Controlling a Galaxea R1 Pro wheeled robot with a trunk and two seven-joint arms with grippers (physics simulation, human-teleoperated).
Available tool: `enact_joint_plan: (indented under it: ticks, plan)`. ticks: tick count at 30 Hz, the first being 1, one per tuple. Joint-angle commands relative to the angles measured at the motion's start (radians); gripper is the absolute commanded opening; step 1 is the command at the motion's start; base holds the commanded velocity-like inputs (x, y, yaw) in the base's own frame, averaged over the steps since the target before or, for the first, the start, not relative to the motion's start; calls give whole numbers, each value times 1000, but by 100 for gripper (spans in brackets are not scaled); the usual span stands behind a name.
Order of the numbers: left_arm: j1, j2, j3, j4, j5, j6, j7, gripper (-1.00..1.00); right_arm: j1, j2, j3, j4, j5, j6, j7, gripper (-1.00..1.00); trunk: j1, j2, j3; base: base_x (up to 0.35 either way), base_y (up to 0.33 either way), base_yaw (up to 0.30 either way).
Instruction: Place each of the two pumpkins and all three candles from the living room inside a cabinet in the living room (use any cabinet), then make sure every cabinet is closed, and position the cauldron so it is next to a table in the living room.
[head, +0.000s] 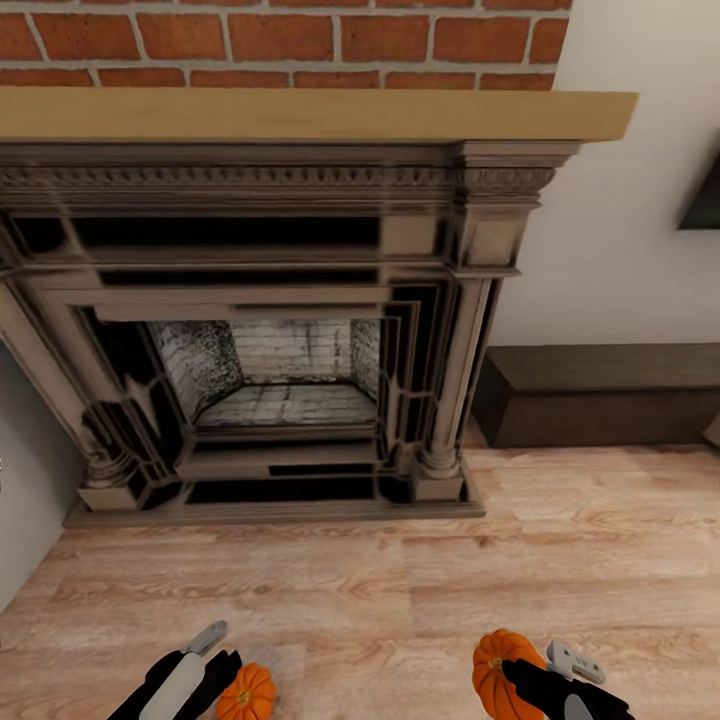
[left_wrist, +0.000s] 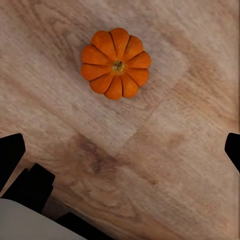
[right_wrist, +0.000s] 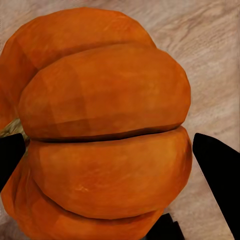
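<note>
The right pincer (right_wrist: 120, 155) grips one ribbed bright-orange pumpkin (right_wrist: 105, 125), while the left pincer (left_wrist: 120, 150), spread wide, hovers over another orange pumpkin (left_wrist: 116, 63) on the pale wooden floor (left_wrist: 180, 165).

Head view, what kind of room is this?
Probably a living room: an ornate fireplace under a wooden mantel and brick wall, wood-plank floor, and a low dark cabinet along the wall.
</note>
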Motion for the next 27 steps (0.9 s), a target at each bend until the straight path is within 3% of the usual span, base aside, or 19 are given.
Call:
enact_joint_plan:
  ticks: [1, 18, 27]
  plan:
    - [0, 0, 0, 0, 0, 0, 0, 100, 0, 0, 0, 0, -1, 0, 0, -100, 0, 0, 0, 20, -19, 130]
    - [0, 0, 1, 1, 1, 0, -1, 100, 0, -1, 3, -3, 3, -14, 1, -100, 0, 0, 0, 63, 10, 39]
    - [0, 3, 4, 0, 4, 0, -2, 100, 0, -1, 3, -4, 4, -13, 2, -100, 35, -63, -28, 0, 0, 0]
